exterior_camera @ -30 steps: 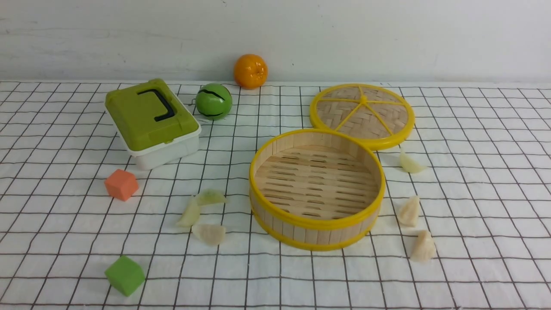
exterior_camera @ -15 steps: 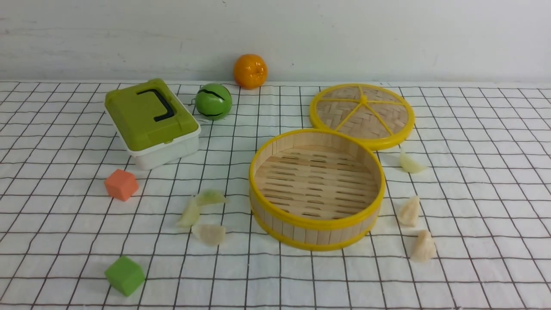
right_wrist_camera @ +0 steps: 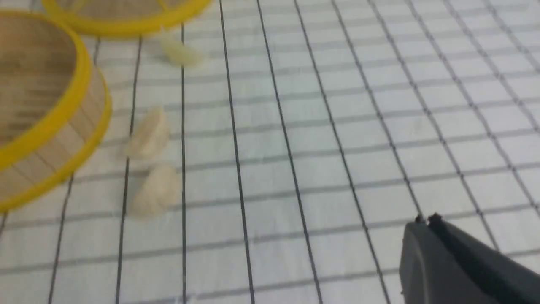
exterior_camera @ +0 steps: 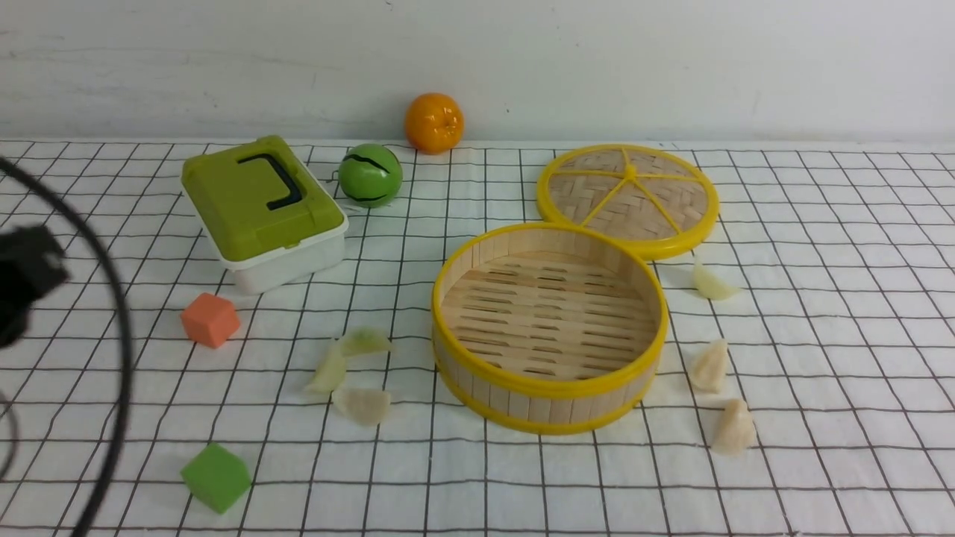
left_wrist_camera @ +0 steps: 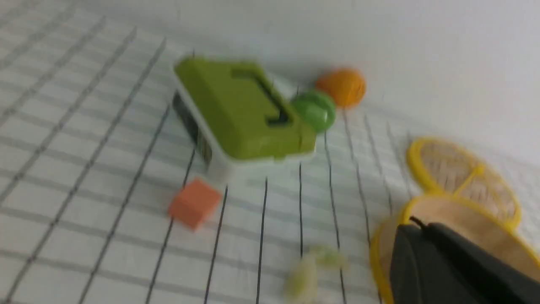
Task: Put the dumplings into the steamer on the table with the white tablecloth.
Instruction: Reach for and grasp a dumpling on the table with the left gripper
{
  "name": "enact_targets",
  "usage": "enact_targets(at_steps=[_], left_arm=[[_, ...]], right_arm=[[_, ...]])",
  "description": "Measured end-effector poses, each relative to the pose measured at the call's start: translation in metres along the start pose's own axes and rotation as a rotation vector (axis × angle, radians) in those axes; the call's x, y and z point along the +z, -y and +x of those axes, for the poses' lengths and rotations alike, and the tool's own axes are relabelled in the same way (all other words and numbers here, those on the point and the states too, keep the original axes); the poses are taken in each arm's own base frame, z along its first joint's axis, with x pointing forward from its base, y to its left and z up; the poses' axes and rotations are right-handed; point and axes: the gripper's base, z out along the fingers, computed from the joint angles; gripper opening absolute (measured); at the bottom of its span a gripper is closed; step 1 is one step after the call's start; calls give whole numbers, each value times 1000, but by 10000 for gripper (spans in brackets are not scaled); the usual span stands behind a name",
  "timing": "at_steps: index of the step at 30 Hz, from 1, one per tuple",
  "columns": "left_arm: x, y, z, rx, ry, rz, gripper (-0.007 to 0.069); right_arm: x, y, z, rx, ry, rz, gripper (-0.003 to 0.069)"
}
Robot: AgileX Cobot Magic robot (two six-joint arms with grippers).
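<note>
1. At the far left of the front view, a blurred dark piece of the left arm (exterior_camera: 28,280) and a curving black cable (exterior_camera: 118,358) show. The left gripper (left_wrist_camera: 415,223) appears in its own wrist view with its fingertips together, nothing between them.
2. A small green foam cube (exterior_camera: 216,477) and an orange foam cube (exterior_camera: 210,320) sit on the white tablecloth with a thin black square grid (exterior_camera: 507,477).
3. Beyond the orange cube is a white plastic box with an olive-green lid and black handle (exterior_camera: 265,209). Its lid is on, so its contents are hidden.
4. Next come three crescent-shaped dumplings, close together on the cloth: a pale green one (exterior_camera: 328,368), a second pale green one (exterior_camera: 365,341) and a cream-white one (exterior_camera: 362,406).
5. Behind them stand a green ball with black stripes (exterior_camera: 371,176) and a glossy orange ball (exterior_camera: 434,124).
6. The round bamboo steamer with yellow rims (exterior_camera: 548,386) is uncovered and empty, its slatted floor bare.
7. Just behind it lies the flat woven lid with yellow spokes (exterior_camera: 628,198).
8. Right of the steamer lie a pale green dumpling (exterior_camera: 712,283), a cream-white dumpling (exterior_camera: 709,366) and another cream-white dumpling (exterior_camera: 734,427).
9. The right gripper (right_wrist_camera: 426,220) is closed too, holding nothing.
</note>
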Motion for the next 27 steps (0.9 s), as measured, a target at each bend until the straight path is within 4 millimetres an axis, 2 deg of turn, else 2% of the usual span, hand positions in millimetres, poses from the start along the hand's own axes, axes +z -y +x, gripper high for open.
enact_targets(at_steps=[1,2,6,8,11,12,15,16,22,23,25,27], left_arm=[[1,3,0,4,-24,-1,-13],[15,14,3,39,-140,-16,-13],[44,41,11,171,-389,-70,-13],[61,58,12,234,-486,-68,-13],[88,73,14,262,-587,-70,-13],[90,73,14,258,-592,-73,-13],[124,80,17,273,-693,-86,-13],[126,80,17,280,-700,-86,-13],[185,76,28,328,-855,-178,-13],[187,75,29,332,-855,-183,-11],[206,71,37,345,-864,-226,18],[220,66,42,339,-868,-251,81]], right_arm=[[1,-1,1,-3,-14,-3,-11],[6,-5,6,-32,-114,-27,-11],[16,-22,18,-151,-294,-155,-11],[22,-33,23,-223,-361,-244,-11],[31,-46,28,-274,-438,-330,-11],[31,-47,28,-276,-438,-331,-11],[41,-55,31,-283,-529,-364,-11],[42,-55,31,-282,-534,-364,-11],[47,-58,25,-274,-526,-369,-6],[47,-59,25,-273,-526,-369,-6],[48,-59,25,-272,-528,-370,-4],[48,-59,24,-270,-524,-371,-4]])
